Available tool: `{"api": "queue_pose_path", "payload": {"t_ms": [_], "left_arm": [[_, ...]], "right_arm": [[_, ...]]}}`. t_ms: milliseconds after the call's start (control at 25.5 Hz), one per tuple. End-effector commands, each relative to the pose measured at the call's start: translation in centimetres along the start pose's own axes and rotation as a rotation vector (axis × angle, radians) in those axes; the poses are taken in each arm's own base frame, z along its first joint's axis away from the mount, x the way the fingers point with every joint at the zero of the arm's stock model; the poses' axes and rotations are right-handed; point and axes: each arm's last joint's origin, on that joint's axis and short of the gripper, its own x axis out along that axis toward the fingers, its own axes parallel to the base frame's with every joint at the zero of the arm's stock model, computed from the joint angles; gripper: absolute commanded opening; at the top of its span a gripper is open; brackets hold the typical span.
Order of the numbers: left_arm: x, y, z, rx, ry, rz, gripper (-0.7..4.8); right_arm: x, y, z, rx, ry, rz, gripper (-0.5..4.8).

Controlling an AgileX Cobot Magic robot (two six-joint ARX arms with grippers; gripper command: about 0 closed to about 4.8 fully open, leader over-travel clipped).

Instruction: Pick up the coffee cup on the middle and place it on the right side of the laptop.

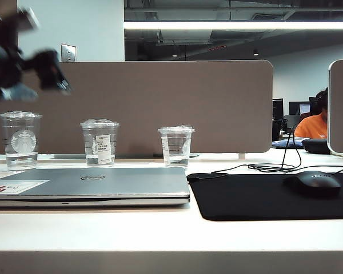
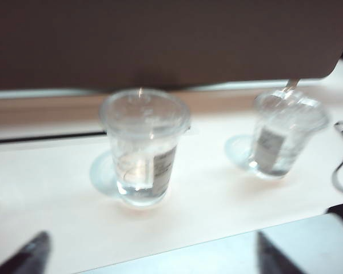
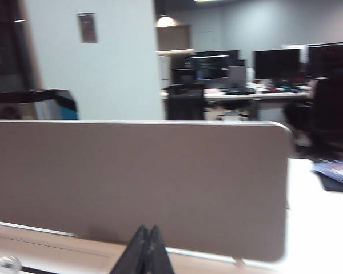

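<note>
The coffee cup (image 1: 100, 141), clear with a domed lid and a white label, stands in the middle of a row of three cups behind the closed silver laptop (image 1: 91, 184). My left gripper (image 1: 56, 77) is a blur high at the upper left, well above the cups. In the left wrist view the coffee cup (image 2: 143, 149) lies straight ahead beyond the laptop lid (image 2: 228, 257). The left gripper (image 2: 151, 257) is open and empty, its dark fingertips (image 2: 30, 254) spread wide. My right gripper (image 3: 148, 240) is shut on nothing, facing the divider, and does not show in the exterior view.
A Starbucks-logo cup (image 1: 21, 140) stands left of the coffee cup and a smaller clear cup (image 1: 176, 145) right of it. A black mouse pad (image 1: 263, 197) with a mouse (image 1: 314, 182) and cable lies right of the laptop. A brown divider (image 1: 160, 105) backs the desk.
</note>
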Motion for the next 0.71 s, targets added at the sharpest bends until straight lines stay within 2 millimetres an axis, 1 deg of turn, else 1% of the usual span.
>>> {"api": "queue_pose_path", "payload": {"t_ms": [39, 79, 118, 236, 432, 550, 628, 707], "left_arm": [[3.3, 0.6, -1.3, 0.009, -0.018, -0.017, 4.79], [4.9, 1.0, -1.9, 0.010, -0.028, -0.006, 4.79], [5.7, 1.2, -2.1, 0.012, -0.035, -0.004, 4.79], [8.3, 1.8, -2.5, 0.009, -0.019, 0.002, 4.79], [12.4, 2.6, -3.1, -0.004, 0.039, 0.004, 4.79], [14.1, 3.0, -3.3, -0.010, 0.071, 0.004, 4.79], [14.9, 3.1, -3.3, -0.011, 0.077, 0.002, 4.79], [16.0, 3.2, -3.2, -0.010, 0.070, -0.003, 4.79]], "right_arm": [[3.7, 0.0, 0.9, -0.006, -0.018, 0.082, -0.05], [4.9, 0.2, 0.8, -0.002, -0.014, 0.094, -0.05], [5.6, 0.3, 0.6, 0.000, -0.010, 0.101, -0.05], [6.9, 0.3, -0.2, 0.001, 0.015, 0.103, -0.05], [7.9, 0.4, -2.1, -0.012, 0.083, 0.109, -0.05], [8.2, 0.4, -3.0, -0.042, 0.130, 0.109, -0.05], [8.3, 0.3, -3.4, -0.047, 0.149, 0.101, -0.05], [8.3, 0.3, -3.4, -0.048, 0.154, 0.094, -0.05]]}}
